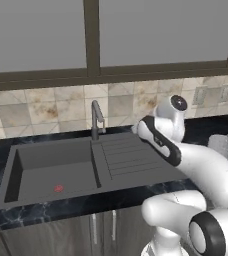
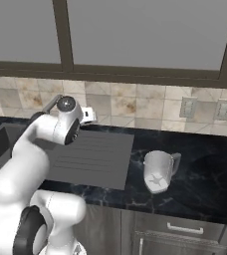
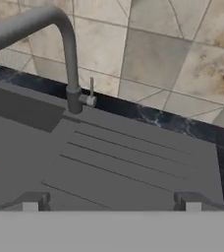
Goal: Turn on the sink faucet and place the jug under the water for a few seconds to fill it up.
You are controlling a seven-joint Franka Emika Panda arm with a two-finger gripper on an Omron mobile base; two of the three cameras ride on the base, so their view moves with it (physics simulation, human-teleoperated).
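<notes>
Jaws wide apart and empty; in the hand view the gripper (image 3: 111, 204) shows its two dark tips at the bottom edge, far to either side, above the ribbed drainboard. No water is running.

Sink faucet (image 3: 67, 59) sits in the upper left of the hand view: slim dark grey matte metal, tall round stem bending over at the top toward the basin. Its small side lever (image 3: 91, 91) is a thin pin standing up from a stub at the stem base, just right of the stem.

Risks, as judged from here:
- The lever is narrow and short; open jaws could pass either side of it or push the stem instead, leaving the tap off.
- An approach from the drainboard side could bring a finger against the stem before it reaches the lever.
- Jug (image 2: 160, 170) stands upright on the dark marbled table (image 2: 205, 179) at right centre of the right base view, well apart from the sink (image 1: 51, 170). Pale, translucent, tapered, smooth-walled: a pinch on the taper may slide, and if knocked over it may roll.

Sink: dark grey matte rectangle, deep basin with a red drain mark (image 1: 59, 188). Backsplash is mottled beige tile.
</notes>
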